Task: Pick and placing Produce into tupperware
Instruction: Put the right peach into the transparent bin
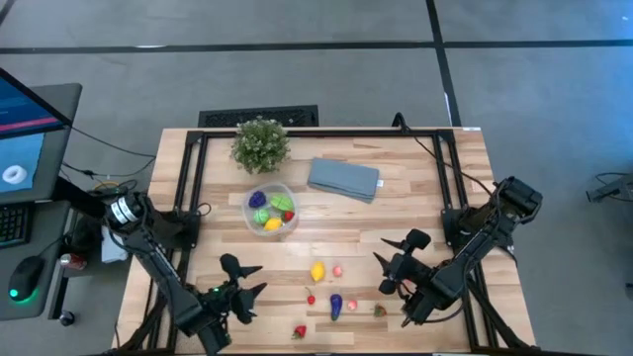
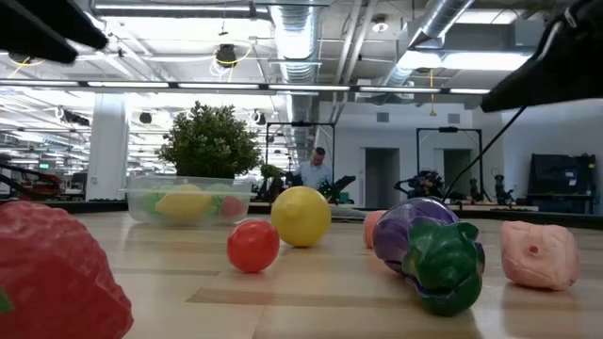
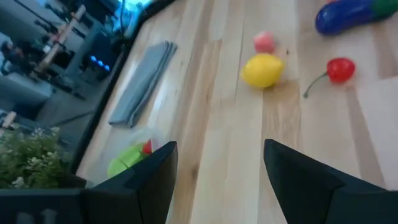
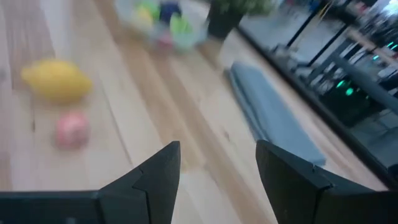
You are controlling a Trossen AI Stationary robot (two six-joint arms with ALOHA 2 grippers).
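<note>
floor [image 1: 326, 25]: grey | ceiling ducts [image 2: 311, 38]: exposed | monitor [image 1: 20, 129]: left of table

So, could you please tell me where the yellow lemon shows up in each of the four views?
High view: lemon lies mid-table, near the front.
Low view: lemon sits centre, behind a red ball.
Left wrist view: lemon lies beyond the open fingers.
Right wrist view: lemon lies at the picture's left.
Shared landmark: the small pink piece right beside it.

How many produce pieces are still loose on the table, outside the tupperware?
7: lemon, two pink pieces, cherry, eggplant, strawberry, and a small piece near the right gripper. Others could be hidden.
</note>
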